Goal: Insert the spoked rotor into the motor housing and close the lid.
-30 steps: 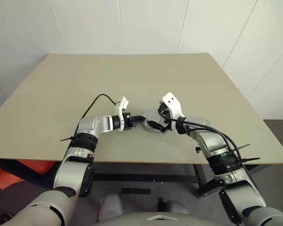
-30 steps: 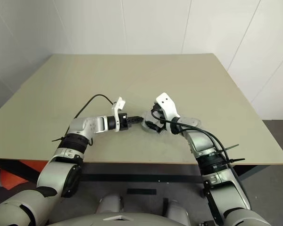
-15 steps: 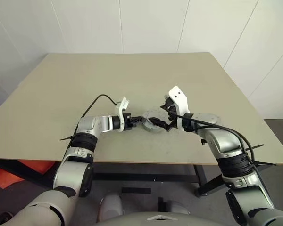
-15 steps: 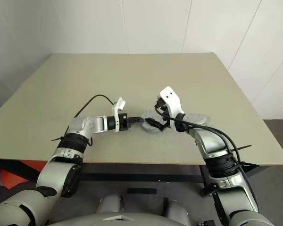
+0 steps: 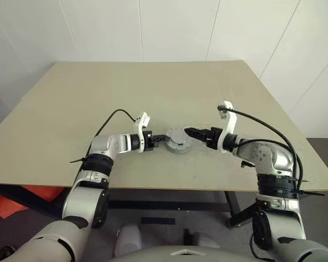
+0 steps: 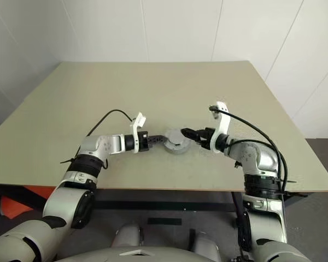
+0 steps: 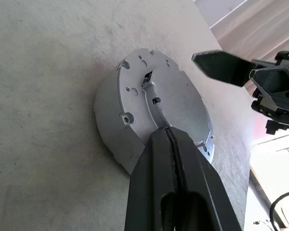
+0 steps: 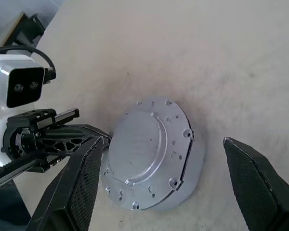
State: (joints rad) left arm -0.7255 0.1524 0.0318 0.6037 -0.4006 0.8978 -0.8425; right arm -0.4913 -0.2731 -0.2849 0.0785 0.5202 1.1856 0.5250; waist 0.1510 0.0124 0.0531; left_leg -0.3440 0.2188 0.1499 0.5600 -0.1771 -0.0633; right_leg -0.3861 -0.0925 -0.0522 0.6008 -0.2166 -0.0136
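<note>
Nearest the robot, both arms reach in over the front part of the tan worktop [image 5: 98, 98], and between them sits the assembly: the lid [image 8: 135, 144], a silver-grey disc with a raised centre and small holes round its edge, lies, with a dark gap showing along one side, on top of the motor housing [image 7: 108, 122], whose plain metal wall shows below it. No rotor lies loose on the worktop, so it is most likely already inside, though the lid hides the interior and this cannot be confirmed. The left gripper [image 7: 169, 137] has its jaws pressed together with nothing between them, tips resting on or just over the near edge of the lid; whether they actually bear down on it cannot be told. It has kept to that spot over the last second. What has changed is on the other side: a second ago the right gripper [image 5: 194, 132] was bent down over the lid from above, and it has since swung out to the right and rolled, so that it now points level at the housing from just beside it, jaws spread wide and empty. The gap under the lid suggests it is not yet fully seated and the task is still going on. Beyond the assembly the worktop runs back to a white panelled wall [image 5: 175, 27].
</note>
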